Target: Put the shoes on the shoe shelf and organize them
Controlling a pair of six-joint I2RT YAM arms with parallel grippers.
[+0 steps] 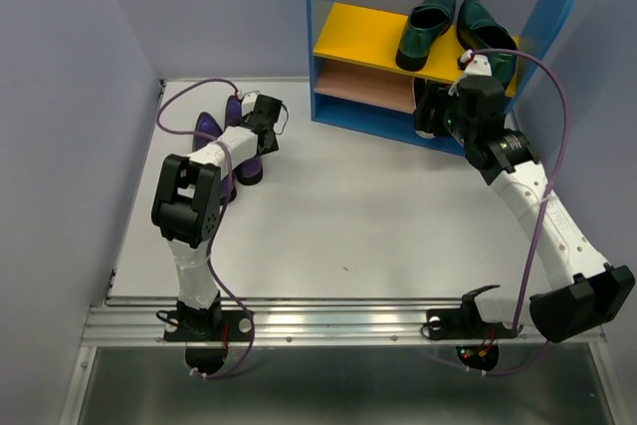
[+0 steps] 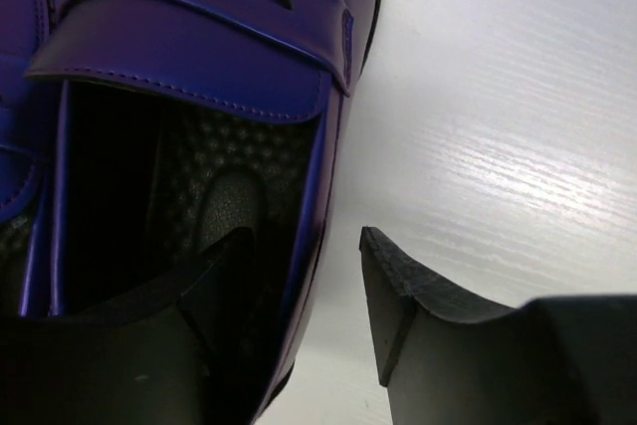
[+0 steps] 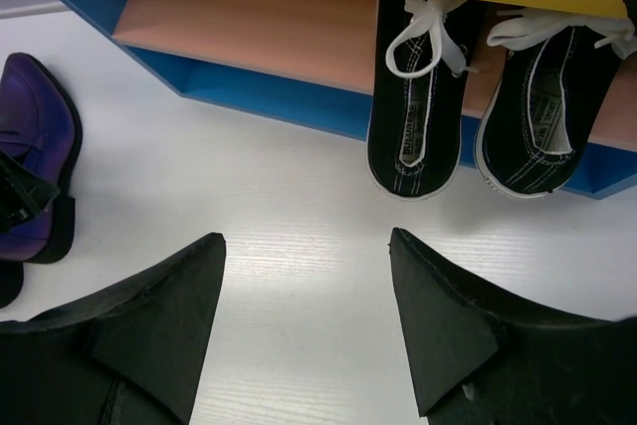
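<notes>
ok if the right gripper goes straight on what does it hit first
Likely the shoe shelf's blue base, beside a black sneaker's heel; bare table lies before it. Depth is hard to judge.

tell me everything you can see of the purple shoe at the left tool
The purple shoe is a glossy, leather-looking loafer with a stitched strap across the top, a dark dotted insole and a dark sole edge. It sits sole-down on the white table. The left tool straddles its side wall, one finger inside the opening, one outside; contact is unclear.
</notes>
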